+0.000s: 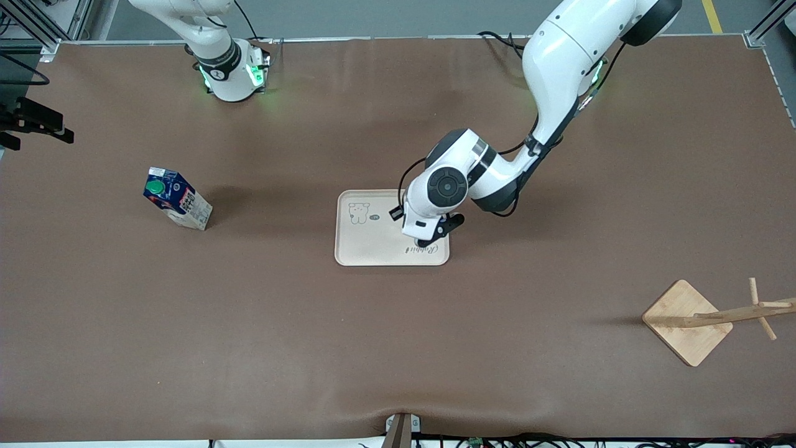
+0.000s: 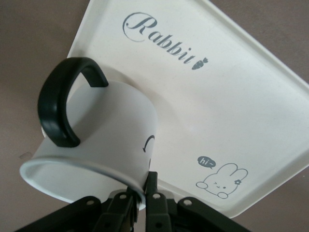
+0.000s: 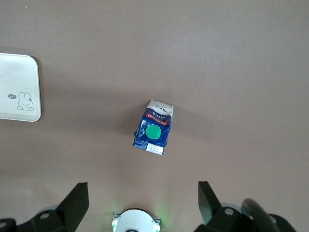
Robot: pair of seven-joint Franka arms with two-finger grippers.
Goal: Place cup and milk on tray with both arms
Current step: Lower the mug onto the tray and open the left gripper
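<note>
The left pincer (image 2: 139, 200) is clamped on the rim of the cup (image 2: 96, 145), holding it just over the tray's (image 1: 367, 246) corner nearest the left arm, probably to set it down there and leave room. The milk (image 1: 177, 198) stands on the surface well apart from the tray, toward the right arm's end. The right pincer (image 3: 142, 203) hangs high over the milk with fingers spread apart, likely ready to descend.

Tray (image 2: 231, 92) script: "Rabbit", grey cursive, closed by a small carrot mark.
Tray speech bubble: "hi", beside the rabbit drawing.
Milk carton (image 1: 177, 198) print: present on sides, not legible.
</note>
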